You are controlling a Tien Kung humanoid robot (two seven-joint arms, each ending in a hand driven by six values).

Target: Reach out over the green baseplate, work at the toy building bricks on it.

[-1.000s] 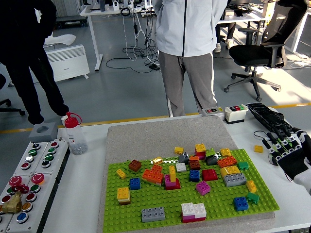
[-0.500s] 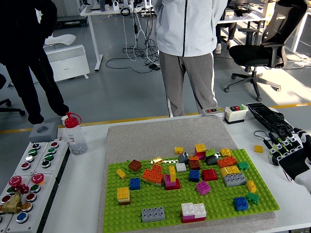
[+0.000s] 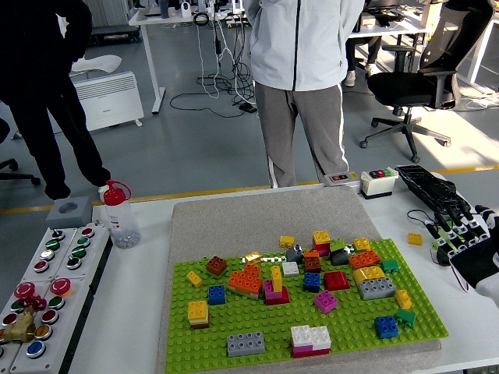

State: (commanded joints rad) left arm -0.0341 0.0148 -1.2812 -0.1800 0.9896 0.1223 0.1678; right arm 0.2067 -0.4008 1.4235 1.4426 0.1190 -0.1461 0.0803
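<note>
White table [image 3: 129, 312], spanning the lower frame. Grey felt mat [image 3: 257, 218] at table centre, carrying the green baseplate [image 3: 308, 323] on its near half. Person in a pale jacket and grey trousers [image 3: 300, 101] standing at 12 o'clock beyond the far edge; hands not visible. Push-button control panel [image 3: 47, 292] at 8 o'clock. Right hand [image 3: 468, 241], black with white finger segments, at 3 o'clock from the baseplate, off its right edge, fingers loosely spread and holding nothing. Red-capped plastic bottle [image 3: 118, 214] at 10 o'clock. Small switch box [image 3: 379, 181] at 2 o'clock. Toy building bricks [image 3: 312, 276], mixed colours, scattered across the baseplate. One loose yellow brick [image 3: 415, 239] on bare table between baseplate and right hand.
</note>
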